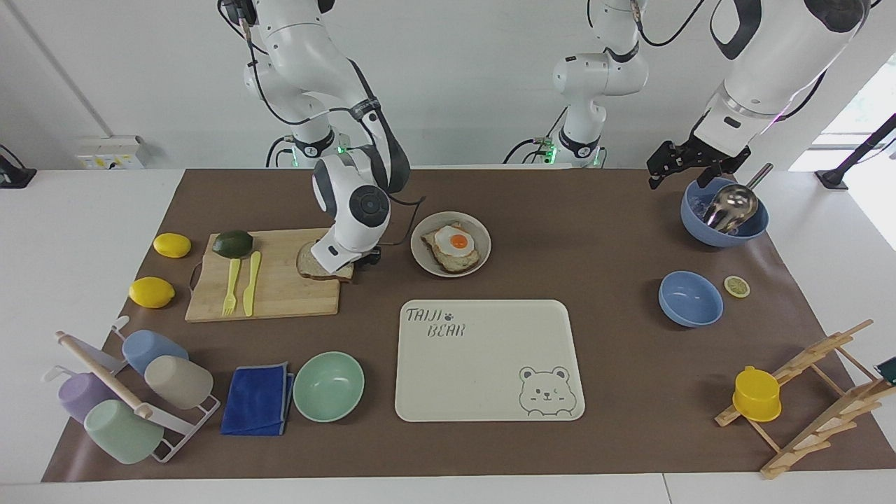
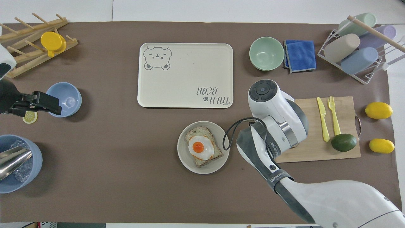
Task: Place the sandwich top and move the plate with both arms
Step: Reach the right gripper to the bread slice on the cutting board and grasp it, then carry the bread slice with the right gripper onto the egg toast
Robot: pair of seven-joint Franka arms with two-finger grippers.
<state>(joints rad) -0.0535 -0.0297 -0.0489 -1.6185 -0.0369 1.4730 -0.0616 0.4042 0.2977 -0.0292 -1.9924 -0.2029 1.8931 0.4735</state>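
Was mid-grab on the plain brown-crusted bread slice (image 1: 315,263) at the wooden cutting board's (image 1: 273,294) plate-side edge, right black two-finger gripper (image 1: 364,259) down on it (grip unreadable, honestly), probably needing a lift toward the round beige-grey plate (image 1: 428,264) beside that board, left black gripper (image 1: 682,162) waiting.
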